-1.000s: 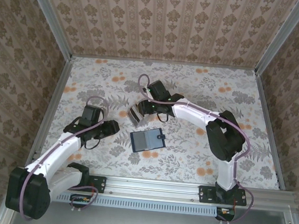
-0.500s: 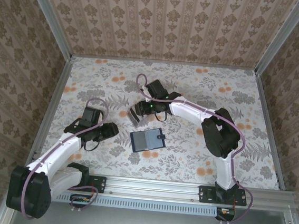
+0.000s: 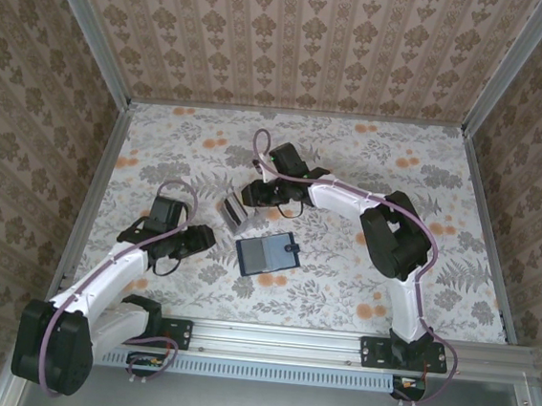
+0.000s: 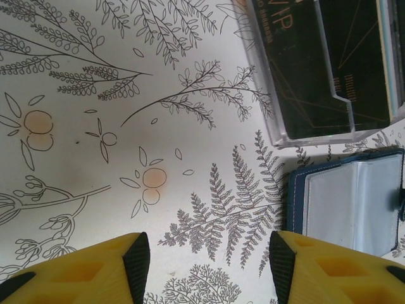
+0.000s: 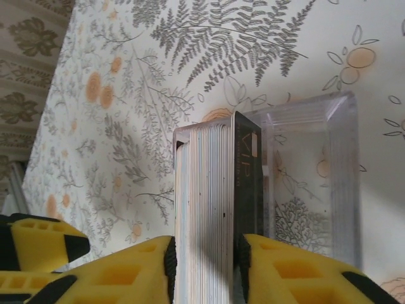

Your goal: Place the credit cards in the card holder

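Note:
A stack of credit cards [image 5: 215, 209] stands edge-on in a clear plastic box [image 5: 316, 183], whitish edges with a dark card on the right side. My right gripper [image 5: 205, 266] is shut on the stack, a pad pressed against each face. From above, the box [image 3: 236, 211] sits left of the right gripper [image 3: 252, 197]. The card holder [image 3: 268, 254], blue with a pale inside, lies open and flat below them. My left gripper [image 4: 205, 263] hovers open over bare tablecloth, with the card holder [image 4: 351, 202] at its right and the clear box [image 4: 323, 63] beyond it.
The table [image 3: 371, 165] has a floral cloth and is fenced by patterned walls with metal rails. The left gripper's yellow fingers [image 5: 38, 247] show at the lower left of the right wrist view, close to the box.
My right gripper has narrowed onto the card stack, and the box with the cards has shifted slightly left. The left arm has barely moved.

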Robot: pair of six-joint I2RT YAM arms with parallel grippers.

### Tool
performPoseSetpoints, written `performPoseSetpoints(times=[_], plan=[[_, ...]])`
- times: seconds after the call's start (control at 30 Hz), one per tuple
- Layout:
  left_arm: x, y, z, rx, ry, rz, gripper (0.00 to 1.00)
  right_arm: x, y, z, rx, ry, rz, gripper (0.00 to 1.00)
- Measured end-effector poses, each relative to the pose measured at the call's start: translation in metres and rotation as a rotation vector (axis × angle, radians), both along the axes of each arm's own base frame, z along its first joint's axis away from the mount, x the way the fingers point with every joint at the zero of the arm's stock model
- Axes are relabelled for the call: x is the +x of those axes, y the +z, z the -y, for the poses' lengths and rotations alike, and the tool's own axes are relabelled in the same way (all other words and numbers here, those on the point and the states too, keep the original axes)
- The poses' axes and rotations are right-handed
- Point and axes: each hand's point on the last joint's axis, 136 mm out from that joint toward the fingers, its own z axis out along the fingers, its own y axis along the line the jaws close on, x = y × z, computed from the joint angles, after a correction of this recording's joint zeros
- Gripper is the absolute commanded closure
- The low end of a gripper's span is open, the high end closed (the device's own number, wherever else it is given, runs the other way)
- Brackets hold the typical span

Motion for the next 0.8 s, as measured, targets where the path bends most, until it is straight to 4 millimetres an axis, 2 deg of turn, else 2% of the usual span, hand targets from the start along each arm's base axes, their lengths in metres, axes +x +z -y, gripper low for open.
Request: performPoseSetpoints(times=[0.1, 0.5, 0.8], plan=[[0.000, -0.001, 0.000, 0.001, 0.000, -0.001, 0.45, 0.002, 0.000, 0.001, 0.021, -0.008, -0.009, 0.84], [-0.002, -0.009, 0.002, -0.003, -0.009, -0.042, 0.46, 0.004, 0.003, 0.001, 0.050, -0.016, -0.019, 0.99], [-0.002, -0.009, 0.004, -0.009, -0.013, -0.043, 0.46, 0.005, -0.009, 0.011, -0.092, -0.031, 0.075, 1.00]])
